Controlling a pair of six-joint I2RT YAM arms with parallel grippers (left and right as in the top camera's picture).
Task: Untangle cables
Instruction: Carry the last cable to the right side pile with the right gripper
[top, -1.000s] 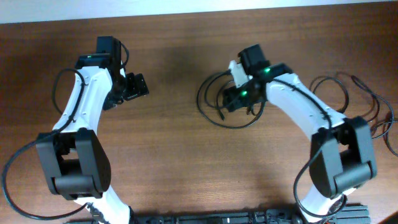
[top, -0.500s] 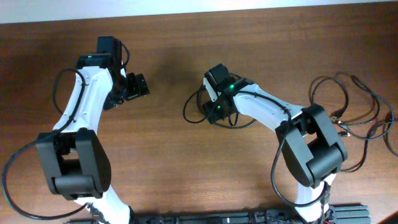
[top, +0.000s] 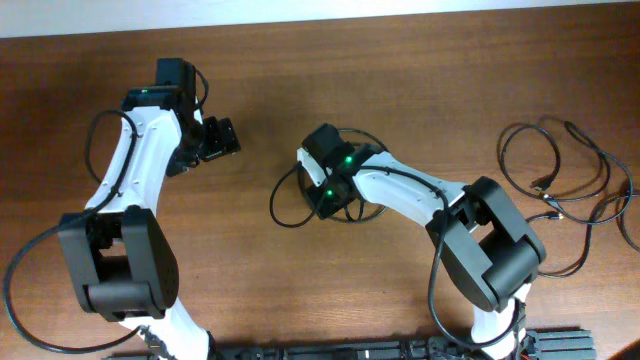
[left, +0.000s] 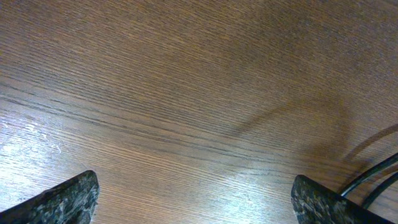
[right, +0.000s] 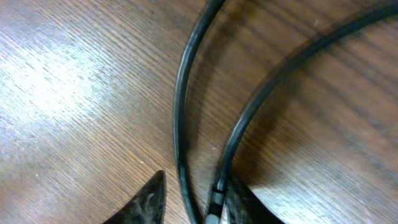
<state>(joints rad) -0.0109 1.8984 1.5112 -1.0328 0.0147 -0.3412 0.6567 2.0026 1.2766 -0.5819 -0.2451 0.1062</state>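
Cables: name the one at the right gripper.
The small coil in the middle, between the right gripper's closing fingers; the other cables sprawl untouched at far right.

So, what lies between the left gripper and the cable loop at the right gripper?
Only bare table between the left gripper and the cable loop, in overhead view.

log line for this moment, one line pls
left pincer: open, holding nothing | right pincer: closing on looped cable | other cables: loose, far right

Robot lab: wood-grain table (top: 300, 290)
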